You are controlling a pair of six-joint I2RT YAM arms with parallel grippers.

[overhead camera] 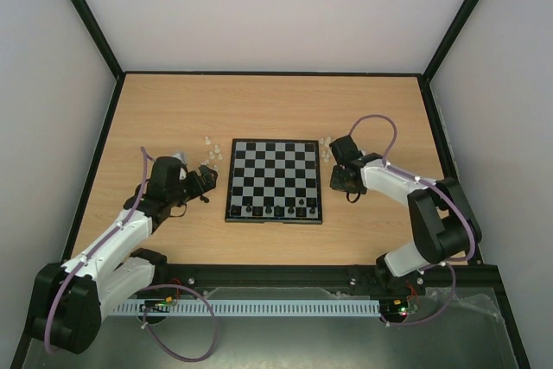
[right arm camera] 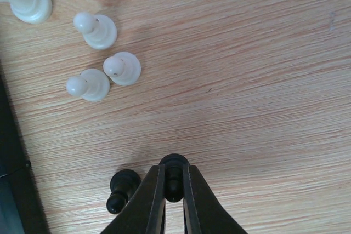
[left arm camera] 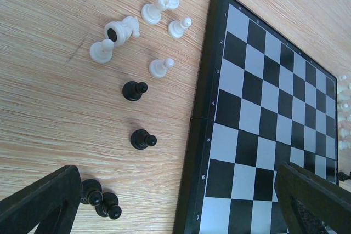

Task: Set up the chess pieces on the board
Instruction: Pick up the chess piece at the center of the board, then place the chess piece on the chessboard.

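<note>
The board point(overhead camera: 275, 170) lies mid-table, with several black pieces on its near row. My right gripper point(right arm camera: 174, 169) is shut on a black pawn point(right arm camera: 174, 183) standing on the wood just right of the board; in the top view it is at the board's right edge point(overhead camera: 344, 182). A second black pawn point(right arm camera: 122, 189) stands beside it. Three white pawns point(right arm camera: 122, 68) stand further off. My left gripper point(left arm camera: 175, 212) is wide open and empty over the board's left rim point(left arm camera: 198, 135). Black pawns point(left arm camera: 142, 139) and whitish pieces point(left arm camera: 122, 29) stand on the wood to its left.
A cluster of whitish pieces point(overhead camera: 210, 153) stands off the board's far-left corner and another point(overhead camera: 325, 146) off its far-right corner. Two black pawns point(left arm camera: 101, 198) stand close to my left finger point(left arm camera: 41, 201). Walls enclose the table on three sides.
</note>
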